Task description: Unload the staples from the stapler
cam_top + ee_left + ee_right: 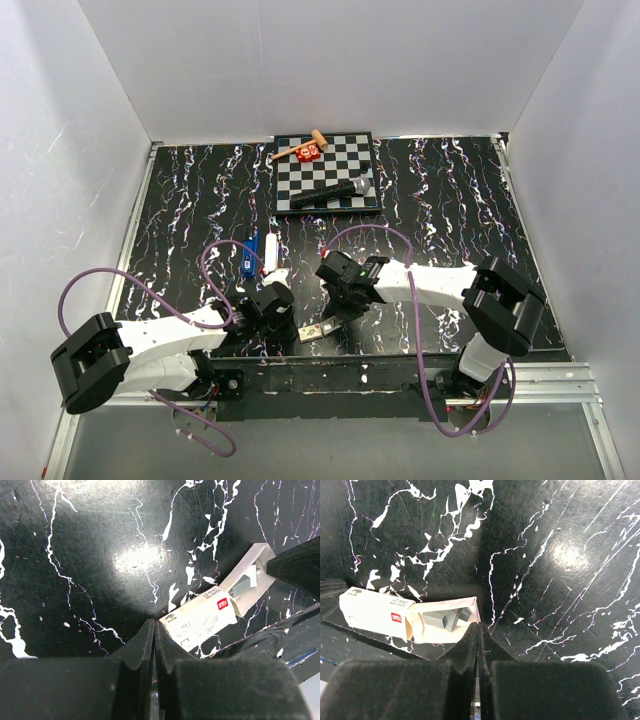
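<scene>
Top external: with left fingers (141, 645) and right fingers (467, 647) both pinched shut and empty, I am planning to keep them shut and push the staple box closed between them.

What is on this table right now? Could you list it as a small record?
stapler: blue, lying just beyond the left tool, not held
staple box: slid open, between the two tools, staples showing
left tool: shut, empty
right tool: shut, empty, tip by the box's open end
chessboard: at the back, microphone lying on it
</scene>
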Robot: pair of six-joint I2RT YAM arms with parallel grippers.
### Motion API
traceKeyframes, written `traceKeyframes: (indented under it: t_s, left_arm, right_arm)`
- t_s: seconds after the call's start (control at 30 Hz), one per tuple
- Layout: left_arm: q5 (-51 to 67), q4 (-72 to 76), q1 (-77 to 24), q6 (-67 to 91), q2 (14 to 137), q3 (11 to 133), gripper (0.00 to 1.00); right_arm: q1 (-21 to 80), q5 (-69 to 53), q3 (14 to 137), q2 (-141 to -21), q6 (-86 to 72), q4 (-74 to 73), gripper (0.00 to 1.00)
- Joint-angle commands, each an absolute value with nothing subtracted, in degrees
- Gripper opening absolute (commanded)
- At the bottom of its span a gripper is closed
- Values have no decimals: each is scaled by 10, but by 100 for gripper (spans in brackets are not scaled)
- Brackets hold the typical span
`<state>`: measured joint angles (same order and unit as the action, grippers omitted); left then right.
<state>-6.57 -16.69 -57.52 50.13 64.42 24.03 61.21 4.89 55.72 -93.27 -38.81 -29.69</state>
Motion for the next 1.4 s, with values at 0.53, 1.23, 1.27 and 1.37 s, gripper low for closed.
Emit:
traceKeyframes:
  t_s: [0.53, 1.23, 1.27, 1.37]
  left_arm:
    - [-55, -158, -580, 497, 657, 243, 0]
    - [-48, -156, -587, 498, 660, 247, 0]
    - [-48, -157, -587, 498, 659, 247, 0]
    - [-49, -157, -588, 498, 657, 247, 0]
  right_arm:
    - [618, 76, 586, -955, -402, -282, 1]
    - [626, 113, 606, -975, -423, -314, 1]
    - [627, 115, 608, -976, -424, -316, 1]
    - [633, 127, 616, -976, -421, -326, 1]
